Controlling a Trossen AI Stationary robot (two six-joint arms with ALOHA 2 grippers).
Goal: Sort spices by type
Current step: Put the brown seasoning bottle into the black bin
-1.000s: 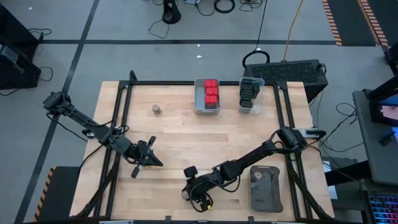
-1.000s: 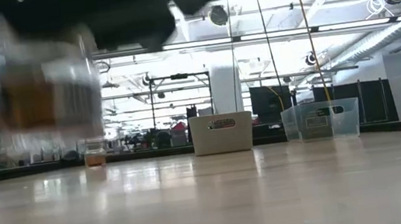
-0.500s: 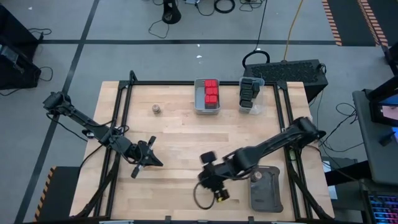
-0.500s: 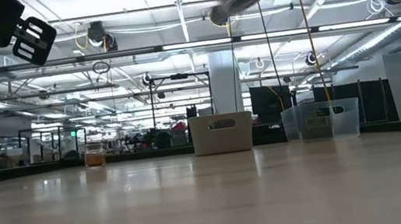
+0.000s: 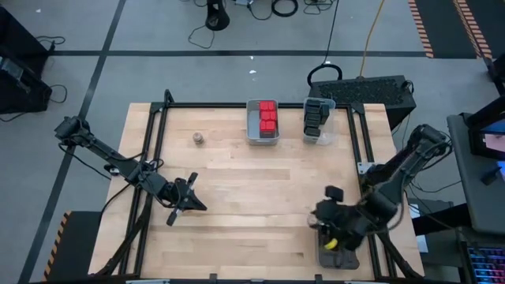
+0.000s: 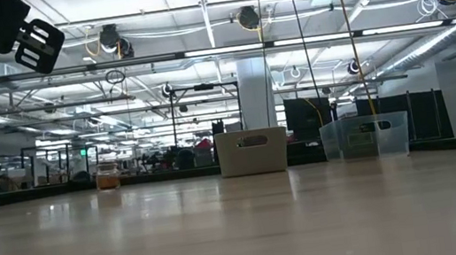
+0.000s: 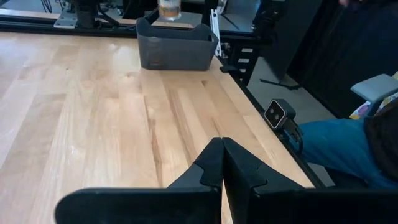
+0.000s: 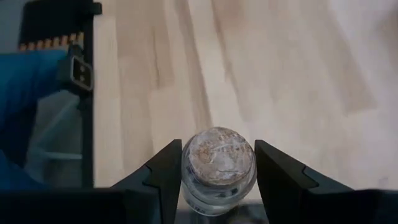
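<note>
High view: large pale wooden desk (image 5: pixel 237 170) with black metal frame rails, on a grey floor with black tape lines and loose cables. No brand or writing readable on anything; the low view shows a faint label on the clear bin, too small to read.

Far edge of the desk holds a grey plastic bin (image 5: pixel 263 121) packed with red-capped blocky spice containers (image 5: pixel 267 118), and just beside it a clear plastic bin (image 5: pixel 319 120) holding dark black spice containers (image 5: pixel 316 115). A lone round glass jar with tan-brown top (image 5: pixel 198 138) stands apart on the left part of the desk.

Right gripper (image 5: pixel 330 239) hangs over the dark grey bin at the near right corner; its jaws are grasping a round glass jar with cork-like tan top (image 8: pixel 217 160).

Left gripper (image 5: pixel 189 203) waits well above the near left of the desk, jaws clenched, nothing in them.

Low view: room behind is an open lab with white ceiling strip lights, pipes and racks.
</note>
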